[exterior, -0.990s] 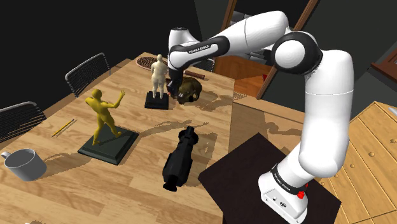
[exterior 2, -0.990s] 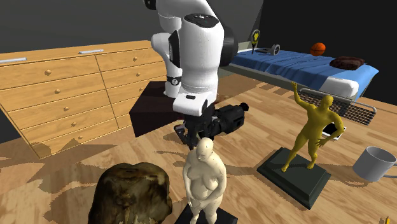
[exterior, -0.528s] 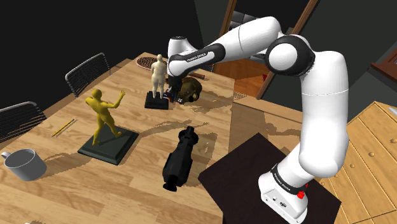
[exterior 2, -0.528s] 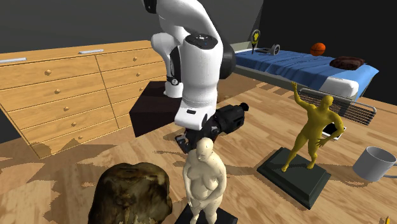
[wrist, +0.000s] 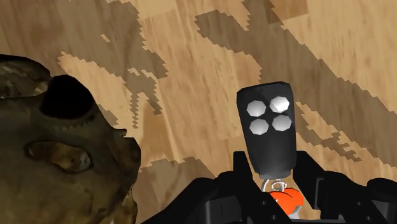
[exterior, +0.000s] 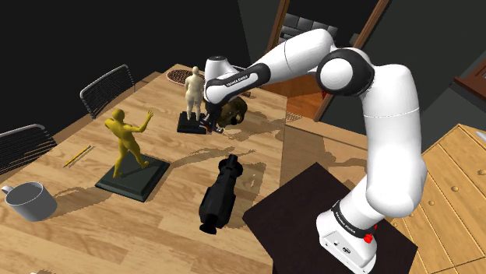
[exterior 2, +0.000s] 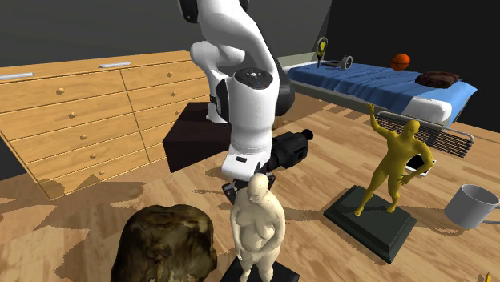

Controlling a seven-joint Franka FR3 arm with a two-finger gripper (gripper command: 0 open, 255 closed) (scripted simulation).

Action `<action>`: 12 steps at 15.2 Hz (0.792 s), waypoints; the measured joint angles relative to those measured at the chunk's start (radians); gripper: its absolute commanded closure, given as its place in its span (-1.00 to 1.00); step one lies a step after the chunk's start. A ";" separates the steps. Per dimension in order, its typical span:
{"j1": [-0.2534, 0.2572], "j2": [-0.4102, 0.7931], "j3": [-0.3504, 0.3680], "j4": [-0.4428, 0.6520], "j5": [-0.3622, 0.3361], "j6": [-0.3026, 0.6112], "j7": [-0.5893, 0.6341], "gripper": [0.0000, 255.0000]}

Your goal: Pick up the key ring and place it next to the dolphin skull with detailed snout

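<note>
Findings at the moment of record:

1. Hand. In the wrist view the hand (wrist: 275, 184) is closed on the key ring (wrist: 270, 130). Its two black fingers (wrist: 216, 200) clasp the near end of the fob from either side. The fob is black with four white round buttons. It projects forward from between the fingers, and a metal loop and an orange piece sit at its held end.

2. Position of the task's thing. The key ring is in the hand's grip over the wooden bench (exterior: 156, 226), just beside the dark mottled brown skull (wrist: 57, 146). The two do not touch, as a strip of bare wood shows between them. Whether the fob's tip touches the bench cannot be told.

3. Shoulder view. The arm (exterior: 389, 132) reaches from the stand (exterior: 288, 210) up and to that view's left. The hand (exterior: 209, 121) is low, between the skull (exterior: 231, 111) and the dark base of the pale figurine (exterior: 193, 93).

4. Other items on the bench:
   - A yellow figurine (exterior: 125, 140) stands on a dark square base, well apart from the skull.
   - A black camera (exterior: 218, 194) lies near the stand.
   - A grey mug (exterior: 31, 201) stands at the shoulder view's left edge.

5. Second exterior view. The skull (exterior 2: 164, 244) and the pale figurine (exterior 2: 256, 220) stand in the foreground with the arm's white links behind them. A wooden dresser (exterior 2: 72, 112) and a blue bed (exterior 2: 377, 80) lie beyond.
</note>
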 measured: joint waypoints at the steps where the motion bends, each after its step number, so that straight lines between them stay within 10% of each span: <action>1: 0.002 0.014 -0.001 0.008 -0.002 0.007 0.001 1.00; 12: 0.010 0.117 -0.015 0.023 -0.017 0.093 0.010 1.00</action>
